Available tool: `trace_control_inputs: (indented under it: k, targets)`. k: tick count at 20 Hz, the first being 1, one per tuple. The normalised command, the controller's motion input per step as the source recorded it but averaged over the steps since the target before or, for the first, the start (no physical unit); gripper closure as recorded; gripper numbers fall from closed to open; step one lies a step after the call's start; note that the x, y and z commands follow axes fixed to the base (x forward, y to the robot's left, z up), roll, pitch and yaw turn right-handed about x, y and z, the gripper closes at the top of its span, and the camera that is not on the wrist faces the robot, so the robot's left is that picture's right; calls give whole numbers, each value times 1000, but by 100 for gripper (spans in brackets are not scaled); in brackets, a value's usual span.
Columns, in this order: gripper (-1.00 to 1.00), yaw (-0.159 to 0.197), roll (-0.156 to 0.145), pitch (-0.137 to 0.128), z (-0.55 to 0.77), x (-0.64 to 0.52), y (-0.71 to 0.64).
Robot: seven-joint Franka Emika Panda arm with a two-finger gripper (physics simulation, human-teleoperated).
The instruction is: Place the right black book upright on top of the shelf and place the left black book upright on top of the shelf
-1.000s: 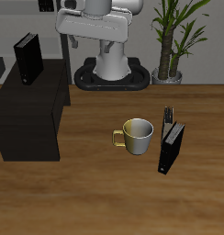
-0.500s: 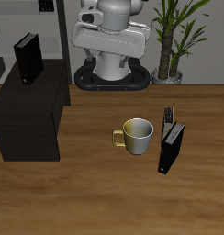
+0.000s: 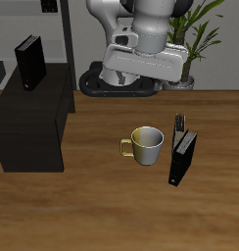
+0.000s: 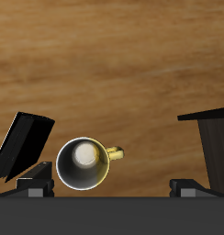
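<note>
The gripper (image 4: 112,186) hangs high over the table (image 3: 112,206) with its two fingertips (image 4: 35,184) spread wide apart and nothing between them. Straight below it, well apart, stands a cream mug (image 4: 83,163) with a gold handle. Just beside the mug, the left black book (image 3: 182,158) stands upright on the table, leaning slightly, clear of the fingers and off to one side of them. On the mug's other side sits the shelf (image 3: 33,123), low and black, with the right black book (image 3: 29,62) upright on its top at the back. A potted plant (image 3: 186,39) stands behind the arm
</note>
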Motion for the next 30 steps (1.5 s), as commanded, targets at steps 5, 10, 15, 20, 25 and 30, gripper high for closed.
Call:
trace_control_inputs:
  k: [5, 10, 15, 20, 25, 30]
  targets:
    - [-100, -68, 21, 13, -269, 189, 267]
    - [-100, -73, 19, 7, -277, 83, 334]
    - [-100, -46, 99, -25, -340, -94, 601]
    - [-100, -36, 38, -9, -127, 120, 168]
    - [-100, 2, 18, -4, -125, 95, 175]
    - [-100, -4, 28, -12, -71, 37, 162]
